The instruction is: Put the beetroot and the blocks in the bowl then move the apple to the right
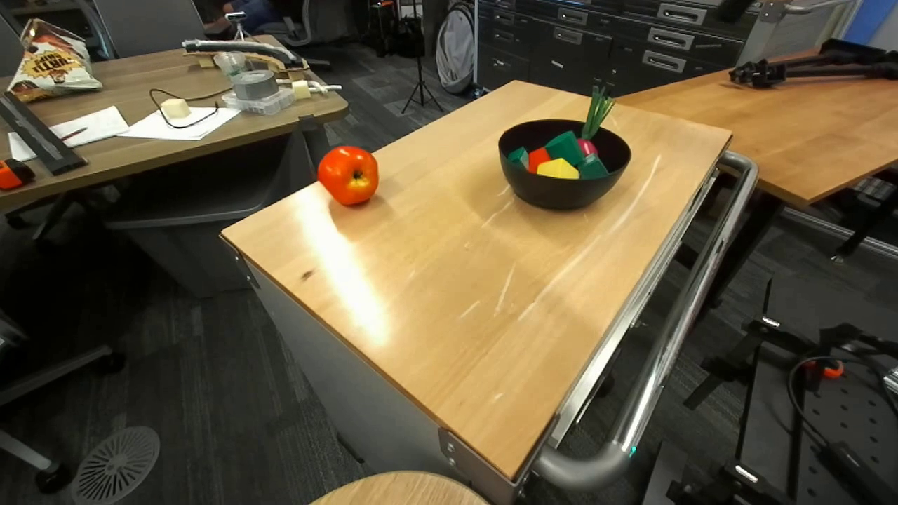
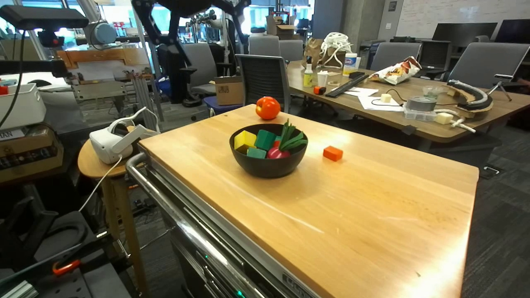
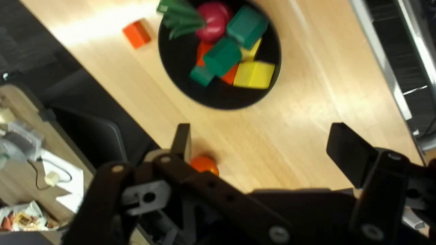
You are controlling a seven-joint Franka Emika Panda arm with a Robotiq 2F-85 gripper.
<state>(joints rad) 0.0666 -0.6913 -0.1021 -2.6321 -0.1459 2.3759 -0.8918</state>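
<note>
The bowl-filling half of the job looks nearly finished. The wide, round, dull-black bowl stands on the pale wooden worktop, and in it sits the small, glossy, dark-red toy beetroot, its green stalks leaning out towards the rim. Beside it lie small solid green blocks and yellow blocks, some heaped on others. Red-orange shows in two patches under the middle green one; whether that is one block or two, I cannot tell.

Left to load, as far as the pictures show, is a single small red-orange block, lying alone on the worktop near the bowl but not touching it.

The round, shiny, red-orange toy apple rests on the worktop near its edge, outside the bowl and well apart from it. The sentence puts its move last, so with a block outstanding I judge that step not yet made; the pictures do not settle which way counts as right.

The hand hangs above the worktop with its fingers spread wide and nothing between them, apparently free for that last block.
</note>
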